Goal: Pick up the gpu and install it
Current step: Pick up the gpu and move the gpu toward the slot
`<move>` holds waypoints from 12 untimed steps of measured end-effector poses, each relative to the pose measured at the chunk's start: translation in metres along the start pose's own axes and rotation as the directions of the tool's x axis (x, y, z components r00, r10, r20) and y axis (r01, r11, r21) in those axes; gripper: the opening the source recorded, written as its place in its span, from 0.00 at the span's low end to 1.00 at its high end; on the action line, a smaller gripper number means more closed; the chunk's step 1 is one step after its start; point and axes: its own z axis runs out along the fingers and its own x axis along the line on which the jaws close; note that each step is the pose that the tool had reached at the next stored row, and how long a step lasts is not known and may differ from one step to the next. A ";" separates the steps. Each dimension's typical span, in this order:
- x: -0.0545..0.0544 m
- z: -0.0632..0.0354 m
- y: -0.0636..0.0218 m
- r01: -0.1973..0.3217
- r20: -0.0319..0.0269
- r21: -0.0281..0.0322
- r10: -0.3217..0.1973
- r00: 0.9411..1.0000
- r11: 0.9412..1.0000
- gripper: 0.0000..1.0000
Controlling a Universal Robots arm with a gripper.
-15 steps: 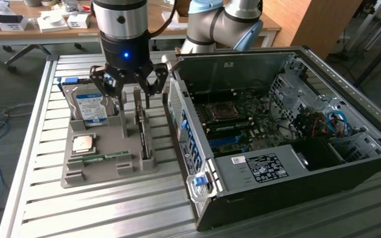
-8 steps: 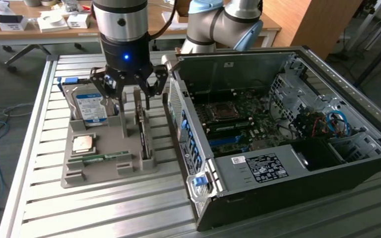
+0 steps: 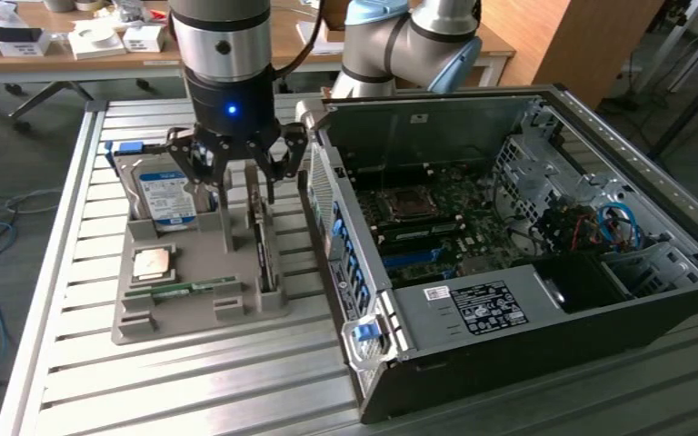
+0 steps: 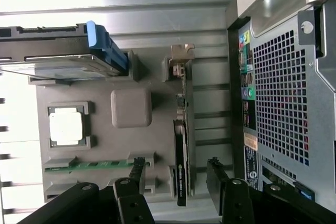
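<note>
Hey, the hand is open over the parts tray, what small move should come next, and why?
Probably lower the hand straight down a little. It is open, and in the wrist view its fingers sit either side of the gpu, which stands on edge in the grey tray, so a short descent should bring them alongside the card.

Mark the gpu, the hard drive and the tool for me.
gpu [image 4: 181, 171], wrist view, on its dark edge.
hard drive [image 3: 163, 203], exterior view, on its blue-white label.
tool [image 4: 175, 162], wrist view, midway between its open fingertips.
</note>
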 end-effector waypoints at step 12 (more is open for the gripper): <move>0.000 0.0120 -0.0006 0.000 0.000 0.000 0.000 1.000 1.000 0.59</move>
